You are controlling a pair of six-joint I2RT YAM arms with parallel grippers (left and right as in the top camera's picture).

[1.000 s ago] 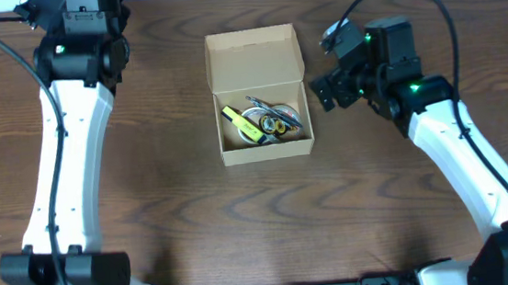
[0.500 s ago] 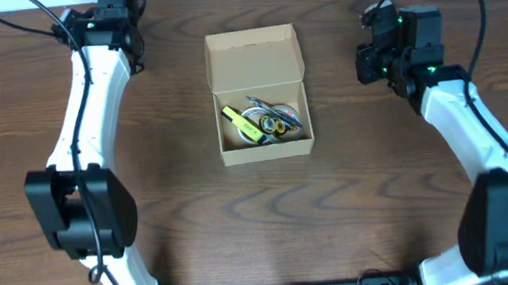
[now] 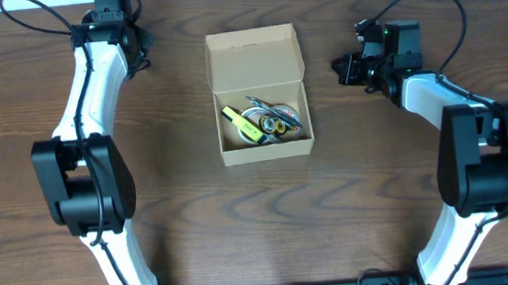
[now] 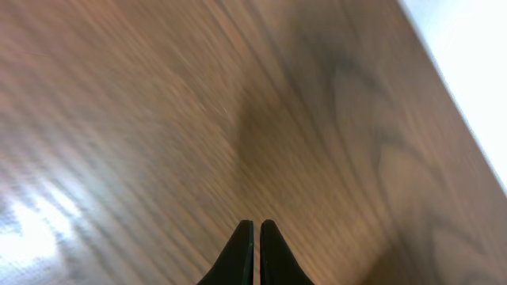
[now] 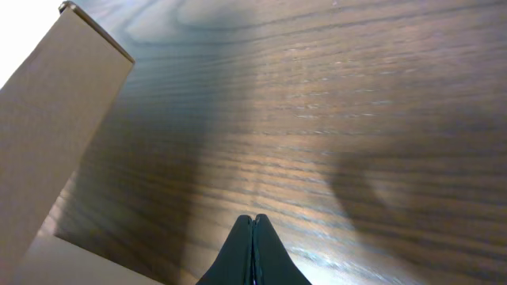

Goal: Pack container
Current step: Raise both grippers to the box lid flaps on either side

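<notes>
The container (image 3: 263, 149), a tan cardboard box, stands in the middle of the table with its flap lid (image 3: 254, 54) folded back open. Inside lie a yellow item (image 3: 242, 125) and tape rolls (image 3: 271, 121). My left gripper (image 4: 256, 226) is shut and empty, hovering over bare wood near the table's far left edge. The left arm (image 3: 99, 54) reaches to the back left, well away from the box. My right gripper (image 3: 345, 68) is shut on nothing, a short way right of the box. The right wrist view shows it (image 5: 253, 218) above the wood with the container (image 5: 47, 134) at left.
Dark wooden tabletop (image 3: 196, 212) all round the box. The table's far edge (image 4: 467, 87) runs close to the left gripper. Both arms rise from bases at the front edge and fold toward the back corners.
Both grippers went from open to shut, with nothing in them. The left arm came down at the back left corner. The right arm folded back and its gripper now sits right of the box.
</notes>
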